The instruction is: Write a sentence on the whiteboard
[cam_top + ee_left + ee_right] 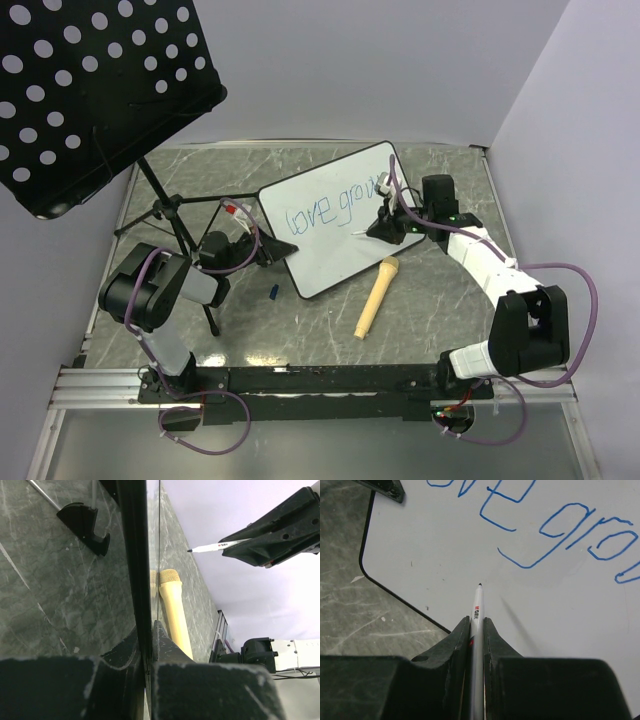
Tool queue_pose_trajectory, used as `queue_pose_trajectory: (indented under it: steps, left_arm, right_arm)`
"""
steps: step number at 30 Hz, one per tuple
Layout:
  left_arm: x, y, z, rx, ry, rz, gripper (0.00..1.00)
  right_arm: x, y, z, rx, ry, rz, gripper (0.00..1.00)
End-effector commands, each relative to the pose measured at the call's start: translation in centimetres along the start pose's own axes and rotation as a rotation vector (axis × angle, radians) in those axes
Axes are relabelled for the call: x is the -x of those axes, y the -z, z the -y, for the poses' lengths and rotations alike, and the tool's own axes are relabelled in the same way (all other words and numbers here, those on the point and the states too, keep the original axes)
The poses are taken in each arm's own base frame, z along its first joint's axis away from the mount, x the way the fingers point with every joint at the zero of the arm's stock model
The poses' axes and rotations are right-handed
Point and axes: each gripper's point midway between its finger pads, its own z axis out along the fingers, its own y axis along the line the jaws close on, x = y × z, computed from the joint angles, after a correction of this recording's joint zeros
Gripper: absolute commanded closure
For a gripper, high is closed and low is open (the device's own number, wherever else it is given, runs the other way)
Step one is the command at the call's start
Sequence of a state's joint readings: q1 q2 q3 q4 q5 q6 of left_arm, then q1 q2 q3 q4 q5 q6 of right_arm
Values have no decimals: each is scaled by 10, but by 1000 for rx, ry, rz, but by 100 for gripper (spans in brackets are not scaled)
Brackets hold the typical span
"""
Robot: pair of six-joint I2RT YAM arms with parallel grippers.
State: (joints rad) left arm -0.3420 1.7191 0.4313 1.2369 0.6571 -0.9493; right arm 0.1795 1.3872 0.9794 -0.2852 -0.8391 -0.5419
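Whiteboard [345,262] is pinched edgewise by the left end effector [262,250], so the right end effector [476,622], clamping the marker [477,605], should press lightly beneath the sentence [322,212].

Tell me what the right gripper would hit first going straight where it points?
The whiteboard: the marker in the right gripper points at bare surface just below the blue writing. Tip looks close; depth unclear.

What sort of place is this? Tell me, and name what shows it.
Most likely a robot lab test bench. A left arm and right arm are bolted to a rail at the edge of a table boxed in by plain walls, with a whiteboard as prop.
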Motion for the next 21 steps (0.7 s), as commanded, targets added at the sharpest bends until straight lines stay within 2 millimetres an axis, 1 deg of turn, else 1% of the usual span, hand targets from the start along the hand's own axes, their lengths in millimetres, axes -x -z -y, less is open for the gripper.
queue_pose_trajectory:
  steps: [1,21]
  left_arm:
    - [21,1,49,-199,-188,80,99]
    - [21,2,50,-197,-187,89,99]
  right_arm:
    - [6,-3,-6,26,62,13,100]
    - [3,-3,-3,12,61,4,100]
